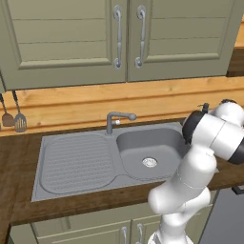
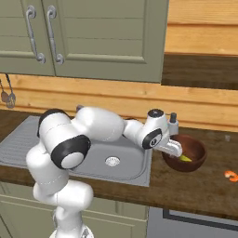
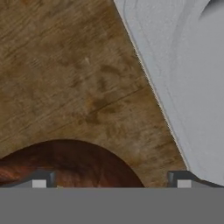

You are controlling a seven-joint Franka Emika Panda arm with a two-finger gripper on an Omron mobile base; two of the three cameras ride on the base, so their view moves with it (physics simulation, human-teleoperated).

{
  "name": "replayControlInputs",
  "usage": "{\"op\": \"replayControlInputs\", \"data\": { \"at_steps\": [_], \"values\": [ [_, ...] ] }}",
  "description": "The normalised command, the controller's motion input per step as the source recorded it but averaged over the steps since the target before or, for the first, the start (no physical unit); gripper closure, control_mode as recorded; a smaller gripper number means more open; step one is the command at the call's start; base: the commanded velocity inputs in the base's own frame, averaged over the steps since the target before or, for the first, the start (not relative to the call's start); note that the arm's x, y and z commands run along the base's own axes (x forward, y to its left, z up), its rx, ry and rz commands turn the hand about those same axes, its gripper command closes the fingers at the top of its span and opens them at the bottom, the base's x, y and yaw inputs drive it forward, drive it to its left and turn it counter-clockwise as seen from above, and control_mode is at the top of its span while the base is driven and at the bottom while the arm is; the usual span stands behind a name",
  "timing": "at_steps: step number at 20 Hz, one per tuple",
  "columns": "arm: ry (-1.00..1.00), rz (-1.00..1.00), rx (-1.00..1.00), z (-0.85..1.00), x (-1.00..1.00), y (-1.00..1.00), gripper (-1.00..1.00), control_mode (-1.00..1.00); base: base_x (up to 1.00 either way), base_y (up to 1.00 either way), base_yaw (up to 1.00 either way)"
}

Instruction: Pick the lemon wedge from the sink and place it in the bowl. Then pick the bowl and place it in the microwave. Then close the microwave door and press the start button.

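The end effector (image 2: 179,151) is hovering at the bowl's (image 2: 195,160) nine o'clock rim, fingers spread wide apart and gripping nothing. The lemon wedge (image 2: 185,158) is lying inside the bowl, a yellow sliver on the dark reddish-brown bottom. The bowl is sitting on the wooden counter (image 2: 204,190) just beside the sink (image 2: 135,167), at its three o'clock side.

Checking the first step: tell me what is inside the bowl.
A yellow lemon wedge lies in the bowl. The gripper covers the bowl's left rim, so that part of the inside is hidden.
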Motion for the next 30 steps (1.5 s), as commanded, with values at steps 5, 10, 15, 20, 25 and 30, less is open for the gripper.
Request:
{"op": "replayControlInputs", "data": {
  "at_steps": [5,10,15,20,25,30],
  "values": [
    [0.07,0.15,-0.09,0.26,0.0,0.09,-1.0,-1.0,0.0,0.0,0.0],
    [0.21,0.18,-0.13,-0.1,0.25,0.01,-1.0,-1.0,0.0,0.0,0.0],
    [0.1,0.2,-0.13,-0.18,0.21,0.0,-1.0,-1.0,0.0,0.0,0.0],
    [0.0,0.22,-0.06,-0.2,0.0,-0.16,-1.0,-1.0,0.0,0.0,0.0],
    [0.0,0.24,-0.01,-0.33,0.0,-0.19,-1.0,-1.0,0.0,0.0,0.0],
    [0.05,0.16,0.0,-0.26,0.12,-0.12,1.0,-1.0,0.0,0.0,0.0]
  ]
}}
